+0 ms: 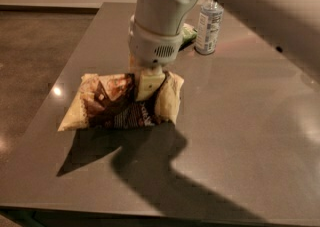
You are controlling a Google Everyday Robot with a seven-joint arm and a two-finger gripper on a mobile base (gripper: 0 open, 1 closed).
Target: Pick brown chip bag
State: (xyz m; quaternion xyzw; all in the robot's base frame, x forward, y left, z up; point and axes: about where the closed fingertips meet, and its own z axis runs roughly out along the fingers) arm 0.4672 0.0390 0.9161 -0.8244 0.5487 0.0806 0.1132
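Observation:
The brown chip bag [112, 103] is dark brown with cream-yellow ends and hangs crumpled over the left of the dark table [240, 121]. My gripper [145, 88] comes down from above and is shut on the bag's right part, bunching it up between the cream fingers [148, 83]. The bag's right end is raised off the table and so is its left corner. The white arm fills the upper part of the camera view.
A clear water bottle [208, 26] stands behind the arm at the back of the table. A green snack bag [188, 33] lies beside it, mostly hidden by the arm. The table's left edge drops to a brown floor [35, 56].

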